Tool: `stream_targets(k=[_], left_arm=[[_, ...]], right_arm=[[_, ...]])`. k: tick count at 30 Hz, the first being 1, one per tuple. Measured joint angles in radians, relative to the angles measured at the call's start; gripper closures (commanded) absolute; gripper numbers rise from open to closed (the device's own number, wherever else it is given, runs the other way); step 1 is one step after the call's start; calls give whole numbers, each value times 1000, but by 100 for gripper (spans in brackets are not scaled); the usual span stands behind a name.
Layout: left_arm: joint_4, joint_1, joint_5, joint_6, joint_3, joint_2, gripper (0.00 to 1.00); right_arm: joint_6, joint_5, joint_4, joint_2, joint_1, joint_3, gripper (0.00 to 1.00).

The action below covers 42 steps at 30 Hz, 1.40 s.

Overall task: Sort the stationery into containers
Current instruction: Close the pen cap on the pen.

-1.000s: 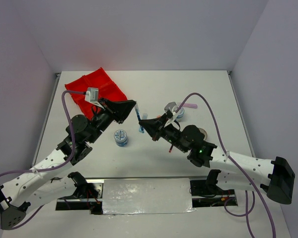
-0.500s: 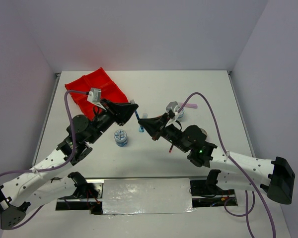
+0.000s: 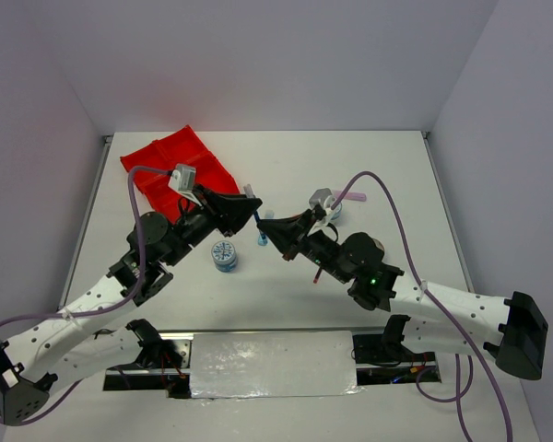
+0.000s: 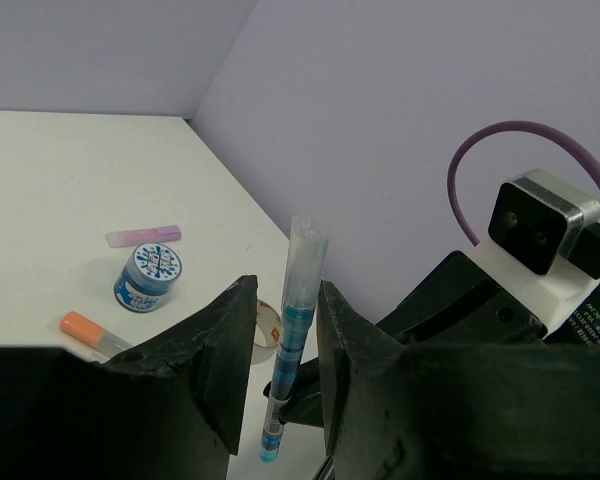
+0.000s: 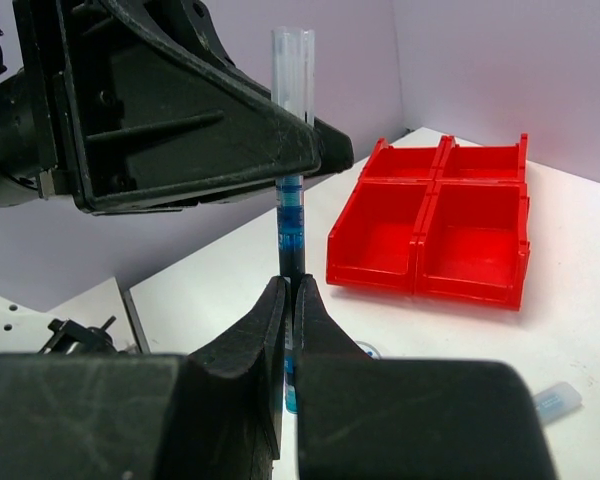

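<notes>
Movement since a second ago lies in the left claw (image 4: 283, 300): its jaws have spread and now stand apart on either side of the blue pen (image 4: 298, 330), with a gap showing on each side, and the arm has shifted slightly to the right. The right claw (image 5: 288, 292) stays clamped on the lower part of the pen, holding it upright above the table (image 3: 286, 166) between the two arms.

The red tray (image 5: 430, 235) sits toward the far left of the table, well apart from the pen. The compartments seen from the right wrist show only bare red floors.

A patterned tub (image 3: 225, 255) stands near the left arm. A second tub (image 4: 148, 278) stands near a pink stick (image 4: 144, 236) and an orange-tipped stick (image 4: 92, 332). A tape ring (image 4: 267, 325) is partly hidden behind the left finger, and a light-blue stick (image 5: 558, 400) lies near the right claw.
</notes>
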Motion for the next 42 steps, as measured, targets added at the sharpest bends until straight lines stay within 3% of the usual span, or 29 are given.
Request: stream_targets(k=[3, 5, 9, 10, 15, 17, 19, 20, 25, 28, 31, 32, 37, 38, 41, 42], left_arm=[[-2, 0, 10, 7, 0, 3, 57], [-3, 0, 15, 9, 0, 3, 63], [-4, 0, 21, 17, 0, 6, 88], [-3, 0, 23, 26, 0, 8, 98], [-17, 0, 36, 45, 18, 19, 100], [-20, 0, 52, 71, 25, 21, 100], [-16, 0, 76, 105, 26, 20, 100], [-13, 0, 98, 119, 26, 20, 100], [8, 0, 231, 191, 26, 19, 100], [29, 0, 307, 218, 26, 15, 100], [55, 0, 360, 225, 26, 13, 100], [60, 0, 374, 229, 26, 13, 100], [69, 1, 417, 267, 26, 16, 100], [70, 2, 421, 270, 26, 16, 100], [76, 4, 425, 277, 26, 16, 90], [76, 4, 426, 285, 26, 16, 82]], right_arm=[[-1, 2, 0, -3, 0, 0, 100], [-3, 2, 0, -4, 0, 0, 100], [-4, 6, -2, -4, 0, 0, 100], [-4, 9, -2, -5, 0, 0, 100], [-7, 9, -2, -5, 0, 0, 99], [-12, 2, -1, -5, -1, 0, 90], [-18, -16, -2, -5, -5, 0, 63], [-21, -35, -2, -5, -8, 0, 41], [-48, -144, -18, -2, -30, 6, 35], [-51, -179, -21, -1, -43, 7, 40], [-55, -201, -26, 0, -45, 8, 52], [-56, -208, -28, 1, -45, 9, 64], [-52, -264, -32, 3, -42, 14, 91], [-51, -270, -40, 4, -42, 20, 100], [-42, -281, -53, 7, -44, 31, 100], [-39, -283, -53, 8, -45, 31, 100]])
